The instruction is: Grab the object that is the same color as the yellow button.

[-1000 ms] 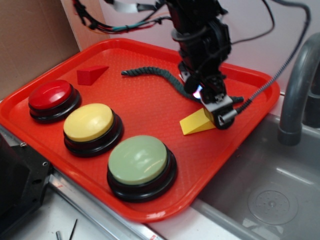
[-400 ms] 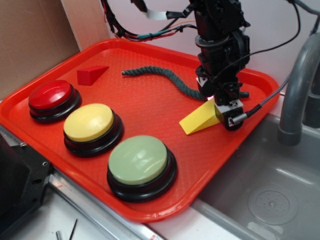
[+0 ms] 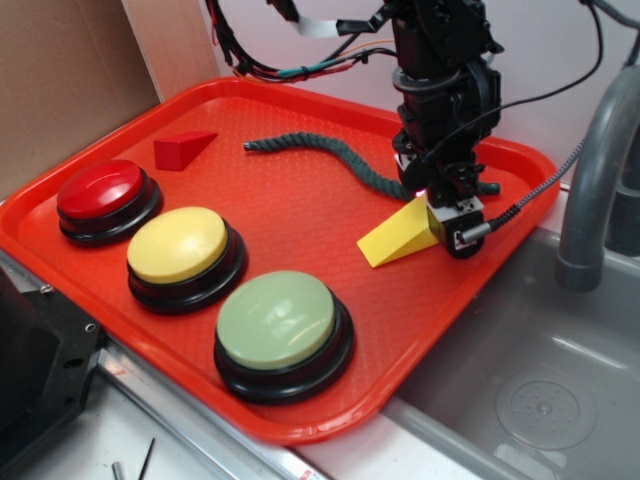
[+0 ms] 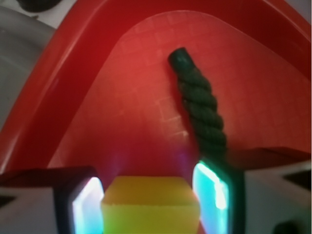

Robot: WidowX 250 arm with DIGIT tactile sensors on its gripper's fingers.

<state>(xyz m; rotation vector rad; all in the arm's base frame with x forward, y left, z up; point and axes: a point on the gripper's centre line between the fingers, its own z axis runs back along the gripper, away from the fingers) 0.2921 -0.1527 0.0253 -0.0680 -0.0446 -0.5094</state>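
The yellow wedge block point(image 3: 395, 243) lies on the red tray point(image 3: 330, 425) at the right, thin end pointing left. My gripper point(image 3: 441, 226) stands over its thick end, low on the tray. In the wrist view the wedge point(image 4: 151, 202) fills the gap of the gripper point(image 4: 148, 200), with both lit pads against its sides, so it is shut on the wedge. The yellow button point(image 3: 178, 245) sits at the tray's front left, well away from the gripper.
A dark green rope point(image 3: 320, 150) curves across the tray just behind the gripper; its end shows in the wrist view point(image 4: 202, 112). A red wedge point(image 3: 182, 150), a red button point(image 3: 100, 190) and a pale green button point(image 3: 277, 320) lie to the left. A sink point(image 3: 540, 400) and faucet point(image 3: 590, 190) are to the right.
My gripper moved right and down from beside the wedge to straddle its thick end, then closed in on it. The wedge stayed in place.
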